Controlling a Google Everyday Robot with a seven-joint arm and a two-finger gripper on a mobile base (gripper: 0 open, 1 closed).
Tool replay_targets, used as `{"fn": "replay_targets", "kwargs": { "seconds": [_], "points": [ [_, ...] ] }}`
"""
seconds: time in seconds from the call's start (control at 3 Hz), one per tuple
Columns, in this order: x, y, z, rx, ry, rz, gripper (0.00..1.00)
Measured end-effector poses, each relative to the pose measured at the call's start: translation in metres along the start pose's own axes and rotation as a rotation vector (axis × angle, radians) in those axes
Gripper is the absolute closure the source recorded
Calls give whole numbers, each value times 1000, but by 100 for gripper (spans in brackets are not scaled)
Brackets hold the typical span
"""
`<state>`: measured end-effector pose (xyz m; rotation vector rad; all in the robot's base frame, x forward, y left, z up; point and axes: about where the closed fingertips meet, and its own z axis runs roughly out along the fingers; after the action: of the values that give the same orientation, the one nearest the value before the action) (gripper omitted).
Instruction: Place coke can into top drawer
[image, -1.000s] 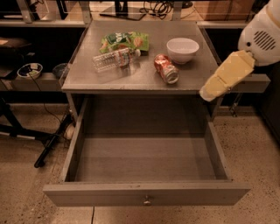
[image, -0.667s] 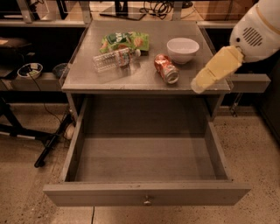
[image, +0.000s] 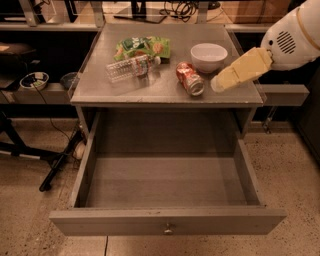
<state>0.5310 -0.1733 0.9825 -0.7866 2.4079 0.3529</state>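
The coke can (image: 190, 78) lies on its side on the grey cabinet top (image: 150, 92), in front of a white bowl and towards the right. The top drawer (image: 167, 220) is pulled wide open below the cabinet top, with its round knob (image: 168, 230) at the centre of the front panel. My gripper (image: 220, 82) reaches in from the right on a white arm (image: 290, 40). Its beige tip hovers just right of the can, over the cabinet top, and is apart from the can.
A white bowl (image: 208, 56) stands behind the can. A clear plastic water bottle (image: 131, 68) lies on its side to the left. A green snack bag (image: 142, 47) lies at the back. Shelves, cables and a stand base surround the cabinet.
My gripper has moved left from beside the cabinet's right edge to just right of the coke can. The can and the drawer have not moved.
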Motion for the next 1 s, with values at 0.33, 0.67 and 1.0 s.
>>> {"fn": "replay_targets", "kwargs": {
  "seconds": [0.33, 0.67, 1.0],
  "points": [
    [-12, 1, 4, -44, -87, 21, 0],
    [-12, 1, 4, -44, -88, 21, 0],
    [-22, 1, 28, -57, -143, 27, 0]
  ]
}}
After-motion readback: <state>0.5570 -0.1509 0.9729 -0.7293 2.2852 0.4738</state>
